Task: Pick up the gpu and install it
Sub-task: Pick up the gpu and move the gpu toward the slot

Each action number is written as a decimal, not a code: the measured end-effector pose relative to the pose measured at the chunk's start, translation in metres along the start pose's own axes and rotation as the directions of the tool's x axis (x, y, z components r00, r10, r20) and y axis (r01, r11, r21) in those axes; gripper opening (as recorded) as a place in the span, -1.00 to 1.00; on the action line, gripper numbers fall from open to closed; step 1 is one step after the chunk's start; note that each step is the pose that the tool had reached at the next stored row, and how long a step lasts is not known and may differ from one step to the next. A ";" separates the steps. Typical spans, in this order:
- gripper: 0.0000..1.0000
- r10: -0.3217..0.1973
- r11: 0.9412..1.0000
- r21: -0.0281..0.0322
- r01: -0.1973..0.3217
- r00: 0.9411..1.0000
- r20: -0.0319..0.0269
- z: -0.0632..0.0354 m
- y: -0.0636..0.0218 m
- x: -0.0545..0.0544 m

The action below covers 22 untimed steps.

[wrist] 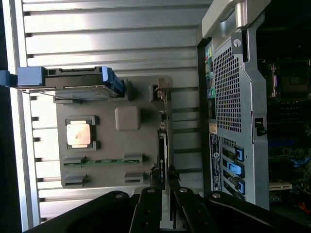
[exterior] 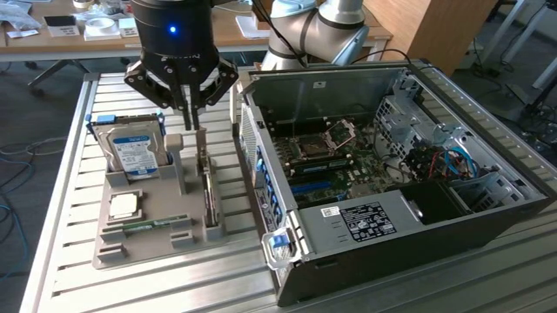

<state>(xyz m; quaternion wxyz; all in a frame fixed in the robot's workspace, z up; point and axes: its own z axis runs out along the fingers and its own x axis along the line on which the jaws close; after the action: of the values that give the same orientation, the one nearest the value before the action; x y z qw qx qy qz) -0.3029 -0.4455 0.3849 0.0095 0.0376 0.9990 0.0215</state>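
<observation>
In the exterior view's left half, you have open air above the gray holder (exterior: pixel 143 251). Only the gripper (exterior: pixel 189 125) hangs there, its fingers a little apart above the gpu (exterior: pixel 207 195). That card stands on edge in a tight lane. The gray post (exterior: pixel 174 156) and the upright hard drive (exterior: pixel 133 153) crowd its left, and the computer case (exterior: pixel 487 222) rises just beside its right. The case is open on top, so you can come straight down onto the motherboard (exterior: pixel 335 163). Cables (exterior: pixel 444 163) crowd the right of centre. The slatted table (exterior: pixel 130 290) at lower left lies bare.
</observation>
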 end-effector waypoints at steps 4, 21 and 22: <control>-0.41 0.000 1.000 0.000 0.000 1.000 0.000 0.0000 0.0000 0.000; -0.17 0.000 1.000 0.000 0.000 1.000 0.000 0.0119 -0.0005 0.000; -0.17 0.000 1.000 0.000 0.000 1.000 0.000 0.0120 -0.0005 0.000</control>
<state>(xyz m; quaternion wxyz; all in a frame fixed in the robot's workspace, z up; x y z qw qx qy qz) -0.3029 -0.4455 0.3729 0.0095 0.0376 0.9990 0.0215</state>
